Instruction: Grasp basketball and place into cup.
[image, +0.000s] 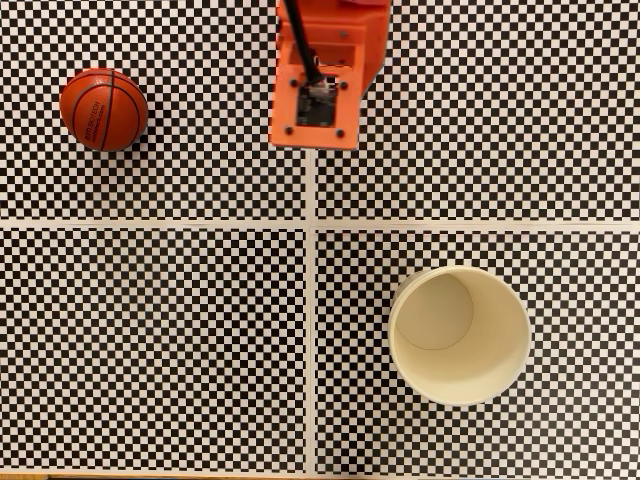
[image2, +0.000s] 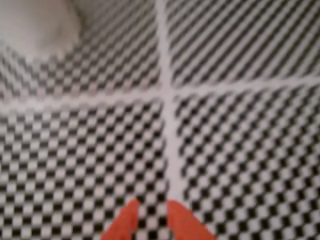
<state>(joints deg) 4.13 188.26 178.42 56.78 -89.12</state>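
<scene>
In the fixed view the orange-red basketball (image: 103, 108) rests on the checkered mat at the upper left. The cream-white cup (image: 460, 335) stands upright at the lower right with nothing inside it. My orange arm (image: 318, 85) hangs over the top centre, apart from both. In the blurred wrist view my gripper (image2: 152, 212) shows as two orange fingertips (image2: 127, 220) at the bottom edge. They sit close together with only a narrow slit and hold nothing. The cup (image2: 37, 22) is a pale blur at that view's top left.
White tape lines (image: 311, 225) cross the black-and-white checkered mat and split it into four fields. A wooden table edge (image: 150, 476) runs along the bottom of the fixed view.
</scene>
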